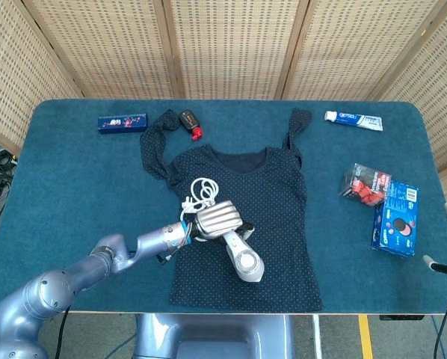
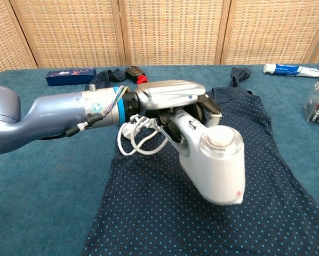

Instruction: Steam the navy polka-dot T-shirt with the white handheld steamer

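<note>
1. Woven rattan screen panels (image 1: 231, 45) in wooden frames standing behind.
2. Table (image 1: 74, 187) covered in dark teal carpet-like cloth.
3. Grey floor with yellow stripe (image 1: 367, 336) below.

The head view looks steeply down from high at the worktop's (image 1: 59, 187) near edge, taking in all four edges and the wicker screen (image 1: 231, 45) beyond the far edge. The chest view sits low and close, angled down toward the far edge. Both share the T-shirt (image 1: 268, 217), the left robot hand (image 1: 217, 219) with the steamer (image 1: 246, 262), and the toothpaste tube (image 1: 353, 120).
</note>
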`<state>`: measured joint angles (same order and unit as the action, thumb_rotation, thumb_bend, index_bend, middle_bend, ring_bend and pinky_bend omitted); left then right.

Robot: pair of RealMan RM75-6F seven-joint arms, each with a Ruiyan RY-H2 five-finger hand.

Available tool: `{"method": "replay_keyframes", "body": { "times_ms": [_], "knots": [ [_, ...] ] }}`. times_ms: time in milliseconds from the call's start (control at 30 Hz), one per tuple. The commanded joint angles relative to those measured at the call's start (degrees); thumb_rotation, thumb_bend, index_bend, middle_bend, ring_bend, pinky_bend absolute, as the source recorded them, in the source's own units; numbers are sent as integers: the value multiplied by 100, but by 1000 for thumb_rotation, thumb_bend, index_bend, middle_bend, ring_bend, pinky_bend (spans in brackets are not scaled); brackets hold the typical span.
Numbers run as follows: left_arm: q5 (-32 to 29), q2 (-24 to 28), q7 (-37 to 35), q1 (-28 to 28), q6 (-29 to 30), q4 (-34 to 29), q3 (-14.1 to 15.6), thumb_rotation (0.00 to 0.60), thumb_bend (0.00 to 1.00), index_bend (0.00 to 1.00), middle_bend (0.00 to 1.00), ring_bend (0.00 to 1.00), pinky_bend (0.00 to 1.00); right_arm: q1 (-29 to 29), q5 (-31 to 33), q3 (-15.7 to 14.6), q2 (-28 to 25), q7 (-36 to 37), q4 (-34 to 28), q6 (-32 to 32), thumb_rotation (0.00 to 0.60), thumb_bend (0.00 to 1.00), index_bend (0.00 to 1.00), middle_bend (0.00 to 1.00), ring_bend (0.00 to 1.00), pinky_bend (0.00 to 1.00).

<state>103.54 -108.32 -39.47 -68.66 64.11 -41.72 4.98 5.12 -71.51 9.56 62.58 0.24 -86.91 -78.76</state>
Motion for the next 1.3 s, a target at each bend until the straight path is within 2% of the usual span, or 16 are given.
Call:
{"method": "replay_keyframes", "body": {
  "times_ms": [33,167,333,567,767,933,1300],
  "knots": [
    [141,190,120,-199,-140,-411,77,600,929,1000,955,866,1000,4,0,1,-3,10,4,11,600,0,51,0,0,0],
    [115,171,191,-303,-411,-619,90,600,930,1000,955,866,1000,4,10,5,-7,24,14,20,600,0,51,0,0,0],
    [149,1,263,-330,-561,-542,172,600,930,1000,955,866,1000,7,46,15,-7,37,40,45,600,0,51,0,0,0],
    [314,-264,309,-274,-404,-238,339,600,930,1000,955,866,1000,20,60,18,6,32,63,70,600,0,51,0,0,0],
    [480,-426,242,-114,-258,140,625,600,930,1000,955,866,1000,11,65,22,-1,34,52,53,600,0,51,0,0,0],
    [582,-408,205,59,-61,375,827,600,927,1000,955,866,1000,16,68,23,-4,31,51,66,600,0,51,0,0,0],
    [683,-53,160,355,185,349,1146,600,925,1000,955,866,1000,20,47,13,14,-29,21,42,600,0,51,0,0,0]
  ]
}}
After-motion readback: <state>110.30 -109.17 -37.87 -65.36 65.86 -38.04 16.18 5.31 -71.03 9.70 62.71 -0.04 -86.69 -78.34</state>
